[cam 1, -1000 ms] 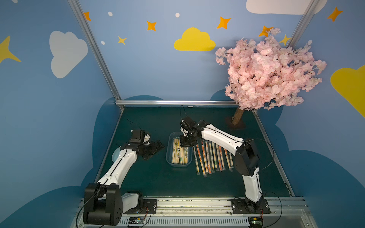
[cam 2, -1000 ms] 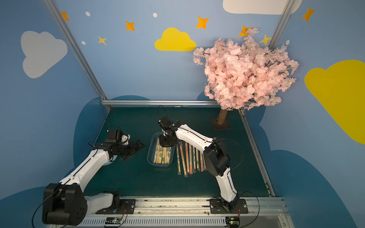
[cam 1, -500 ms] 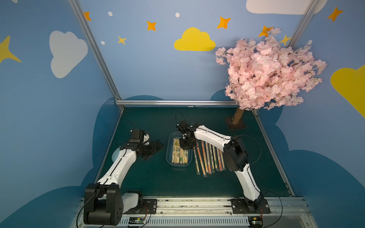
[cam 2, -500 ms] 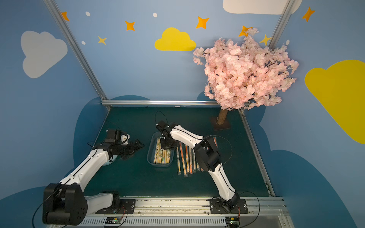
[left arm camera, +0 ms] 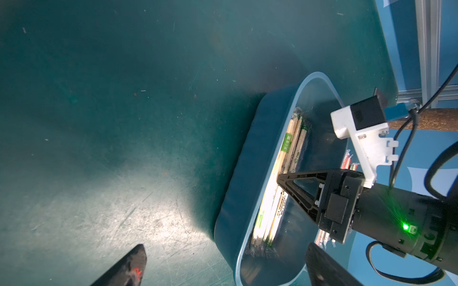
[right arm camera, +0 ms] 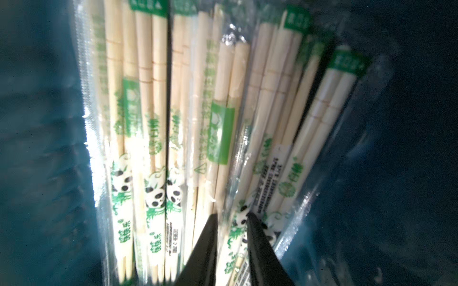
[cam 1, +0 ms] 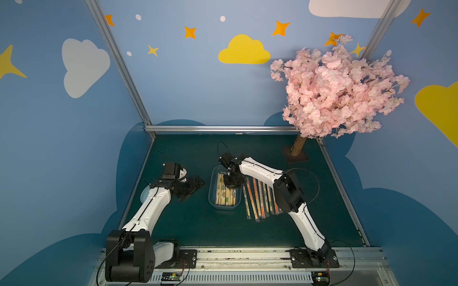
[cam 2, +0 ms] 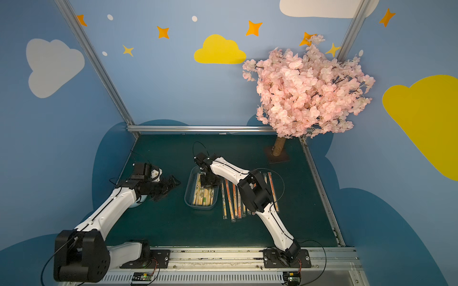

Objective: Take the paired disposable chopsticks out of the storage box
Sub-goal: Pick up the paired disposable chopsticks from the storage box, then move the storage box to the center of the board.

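The storage box (cam 1: pixel 212 198) (cam 2: pixel 188 195) is a clear bluish tub in the middle of the green mat, with several sleeved paired disposable chopsticks (cam 1: pixel 224 196) (cam 2: pixel 203 195) lying in it. My right gripper (cam 1: pixel 229 182) (cam 2: pixel 207 182) reaches down into the box's far half. In the right wrist view its fingers (right arm camera: pixel 232 216) are closed around one panda-printed pair (right arm camera: pixel 230 237) just right of the middle of the pile (right arm camera: pixel 153 123). My left gripper (cam 1: pixel 195 184) (cam 2: pixel 171 184) (left arm camera: pixel 225 247) hangs open and empty just left of the box (left arm camera: pixel 247 161).
Several sleeved pairs (cam 1: pixel 257 198) (cam 2: pixel 233 200) lie in a row on the mat right of the box, partly under the right arm. A pink blossom tree (cam 1: pixel 339 91) stands at the back right. A pale disc (cam 1: pixel 145 195) lies under the left arm.
My right gripper has moved from above the box's far right corner down into the box, onto the pile. The left arm has not moved.
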{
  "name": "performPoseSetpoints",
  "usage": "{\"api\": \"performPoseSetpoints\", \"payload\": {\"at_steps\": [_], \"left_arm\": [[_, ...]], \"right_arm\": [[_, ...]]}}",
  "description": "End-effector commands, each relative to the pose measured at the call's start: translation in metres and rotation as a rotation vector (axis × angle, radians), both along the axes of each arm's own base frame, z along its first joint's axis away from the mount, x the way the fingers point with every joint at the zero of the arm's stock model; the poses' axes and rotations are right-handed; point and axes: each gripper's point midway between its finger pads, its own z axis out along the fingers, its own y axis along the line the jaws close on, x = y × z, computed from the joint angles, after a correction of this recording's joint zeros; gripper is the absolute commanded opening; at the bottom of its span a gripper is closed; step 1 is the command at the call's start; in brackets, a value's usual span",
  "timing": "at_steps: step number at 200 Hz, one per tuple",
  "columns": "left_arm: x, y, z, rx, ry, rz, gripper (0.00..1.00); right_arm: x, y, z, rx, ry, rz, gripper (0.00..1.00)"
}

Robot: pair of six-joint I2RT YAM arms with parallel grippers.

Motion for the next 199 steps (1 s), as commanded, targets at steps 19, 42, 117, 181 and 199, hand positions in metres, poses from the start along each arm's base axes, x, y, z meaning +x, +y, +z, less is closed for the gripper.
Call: {"api": "performPoseSetpoints", "payload": {"at_steps": [19, 42, 117, 181, 199], "left_arm": [[-0.003, -0.001, -0.002, -0.008, -0.002, -0.011, 1.0], [-0.003, -0.001, -0.001, -0.011, -0.002, -0.01, 1.0], [-0.003, -0.001, 0.0, -0.012, -0.006, -0.008, 1.0], [-0.003, -0.001, 0.0, -0.011, -0.006, -0.014, 1.0], [-0.003, -0.001, 0.001, -0.012, -0.007, -0.013, 1.0]], "right_arm": [[-0.002, -0.013, -0.01, -0.074, 0.028, -0.008, 0.27], [-0.003, -0.011, -0.013, -0.079, 0.041, -0.001, 0.24], [-0.002, 0.001, 0.021, 0.006, 0.013, 0.014, 0.02], [0.001, 0.015, 0.079, 0.169, -0.045, -0.002, 0.0], [0.003, 0.021, 0.092, 0.226, -0.057, -0.002, 0.0]]}}
